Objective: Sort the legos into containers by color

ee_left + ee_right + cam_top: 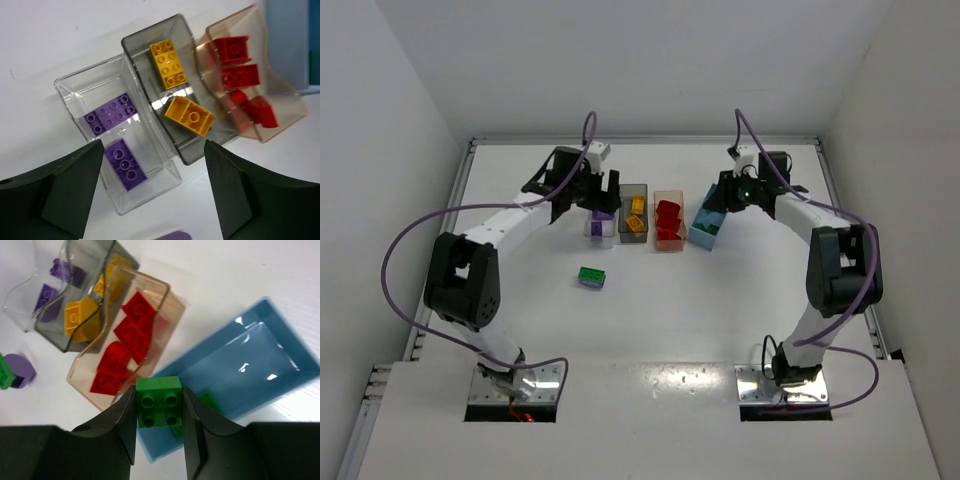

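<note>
My right gripper (159,395) is shut on a green lego (159,405) and holds it over the near end of the light blue bin (250,365), where another green lego (210,401) lies. My left gripper (155,192) is open and empty above the clear bin (70,85), which holds two purple legos (111,114). The smoky grey bin (145,42) holds two yellow-orange legos (190,116). The tan bin (282,97) holds several red legos (240,76). In the top view the bins stand in a row: clear (599,228), grey (632,191), tan (668,195), blue (705,233).
A green lego stuck on a purple one (591,276) lies on the white table in front of the bins, left of centre; it also shows in the right wrist view (15,371). White walls enclose the table at the back and sides.
</note>
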Motion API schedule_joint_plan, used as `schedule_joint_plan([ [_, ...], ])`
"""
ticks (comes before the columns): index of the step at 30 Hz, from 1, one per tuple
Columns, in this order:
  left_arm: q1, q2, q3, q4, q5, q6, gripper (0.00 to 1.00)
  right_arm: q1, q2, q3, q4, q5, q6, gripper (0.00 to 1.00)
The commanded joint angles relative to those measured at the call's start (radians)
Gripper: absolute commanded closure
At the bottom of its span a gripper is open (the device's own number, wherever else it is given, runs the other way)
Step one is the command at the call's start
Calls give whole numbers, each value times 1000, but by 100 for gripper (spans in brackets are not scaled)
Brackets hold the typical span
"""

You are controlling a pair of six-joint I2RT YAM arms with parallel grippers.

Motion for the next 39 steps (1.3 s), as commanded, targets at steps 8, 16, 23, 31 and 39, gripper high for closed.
schedule_joint_plan([
  [8, 101, -130, -32, -84, 349, 180, 5, -11, 14, 67, 3, 126, -83, 31],
  [16, 124, -264, -137, -516, 521, 834, 17, -1, -93, 33, 4, 34, -84, 16],
  [23, 124, -300, -248, -773, 512, 1321, 20, 8, -178, -17, 14, -26, -73, 16],
  [31, 90, -256, -266, -577, 500, 1273, 22, 8, -239, -57, 14, -35, -55, 16],
  [39, 35, -180, -246, -555, 509, 1319, 22, -1, -279, -88, -5, -35, -55, 16],
])
